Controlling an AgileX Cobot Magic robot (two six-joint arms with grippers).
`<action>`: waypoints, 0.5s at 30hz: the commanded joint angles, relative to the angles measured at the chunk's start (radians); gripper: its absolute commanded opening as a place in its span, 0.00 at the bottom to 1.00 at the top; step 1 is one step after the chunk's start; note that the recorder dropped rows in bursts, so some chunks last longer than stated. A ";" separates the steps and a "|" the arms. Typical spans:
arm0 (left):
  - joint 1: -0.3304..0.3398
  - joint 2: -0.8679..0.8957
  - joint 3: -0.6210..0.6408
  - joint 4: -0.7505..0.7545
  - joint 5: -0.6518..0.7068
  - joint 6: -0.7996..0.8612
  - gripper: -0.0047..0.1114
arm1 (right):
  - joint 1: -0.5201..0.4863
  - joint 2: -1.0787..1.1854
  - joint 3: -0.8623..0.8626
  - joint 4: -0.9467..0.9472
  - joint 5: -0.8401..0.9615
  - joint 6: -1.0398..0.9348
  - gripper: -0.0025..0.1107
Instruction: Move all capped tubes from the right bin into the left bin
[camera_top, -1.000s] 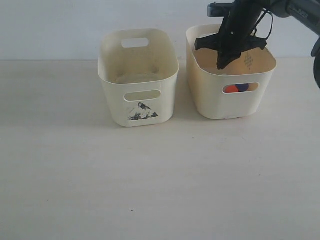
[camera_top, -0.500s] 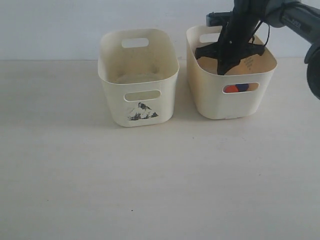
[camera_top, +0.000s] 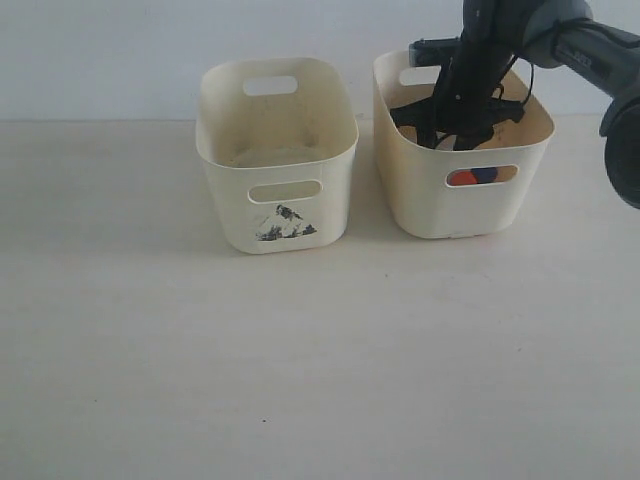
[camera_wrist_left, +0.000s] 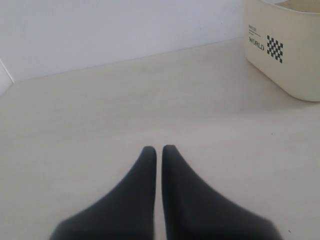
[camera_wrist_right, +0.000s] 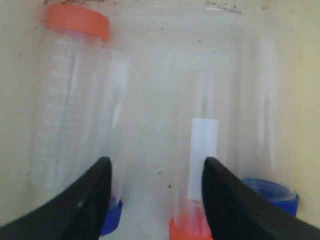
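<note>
Clear capped tubes (camera_wrist_right: 70, 105), orange or blue caps, in right bin (camera_top: 420, 205)

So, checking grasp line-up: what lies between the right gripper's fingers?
Right wrist view: an orange-capped tube with a white label lies in the right gripper's open gap, near one finger; a blue cap peeks beside the other.

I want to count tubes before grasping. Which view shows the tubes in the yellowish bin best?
Right wrist view: it looks into the right bin, showing clear tubes with orange and blue caps. Exterior view shows only cap colours through the bin's front slot; left wrist view shows none.
</note>
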 joint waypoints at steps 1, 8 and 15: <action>-0.001 0.000 -0.004 -0.003 -0.004 -0.010 0.08 | -0.009 -0.006 -0.003 -0.033 0.025 0.034 0.57; -0.001 0.000 -0.004 -0.003 -0.004 -0.010 0.08 | -0.009 -0.004 -0.003 -0.037 0.023 0.037 0.57; -0.001 0.000 -0.004 -0.003 -0.004 -0.010 0.08 | -0.009 0.041 -0.003 -0.037 0.040 0.056 0.57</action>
